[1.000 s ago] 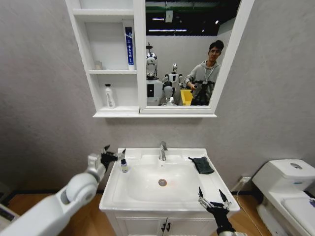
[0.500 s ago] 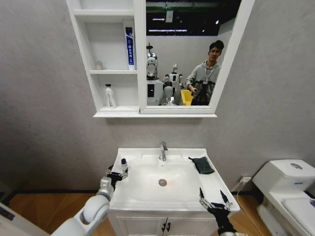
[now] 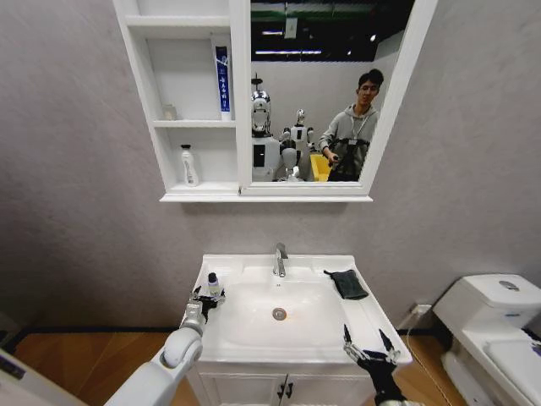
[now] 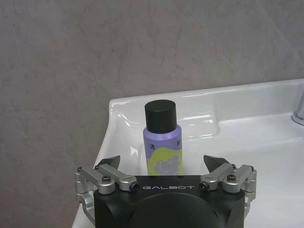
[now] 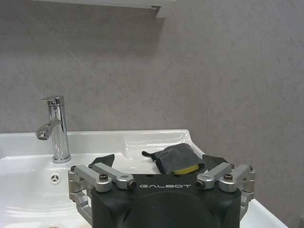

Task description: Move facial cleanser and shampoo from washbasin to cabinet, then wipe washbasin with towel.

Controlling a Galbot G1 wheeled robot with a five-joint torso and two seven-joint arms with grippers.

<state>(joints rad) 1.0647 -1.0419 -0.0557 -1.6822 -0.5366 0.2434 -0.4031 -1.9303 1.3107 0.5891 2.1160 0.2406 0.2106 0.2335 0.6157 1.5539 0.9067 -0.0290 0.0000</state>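
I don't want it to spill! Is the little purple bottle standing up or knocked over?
Standing up. The purple bottle sits on the washbasin rim with its black cap on top, between the left gripper's open jaws.

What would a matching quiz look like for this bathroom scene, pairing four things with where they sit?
Things:
1. small purple bottle with black cap
2. dark grey folded towel
3. white bottle
4. left gripper

Places:
A. on the washbasin's right back rim
B. in the wall cabinet's lowest niche
C. on the washbasin's left back corner
D. open, just in front of the purple bottle

Pairs: 1-C, 2-A, 3-B, 4-D
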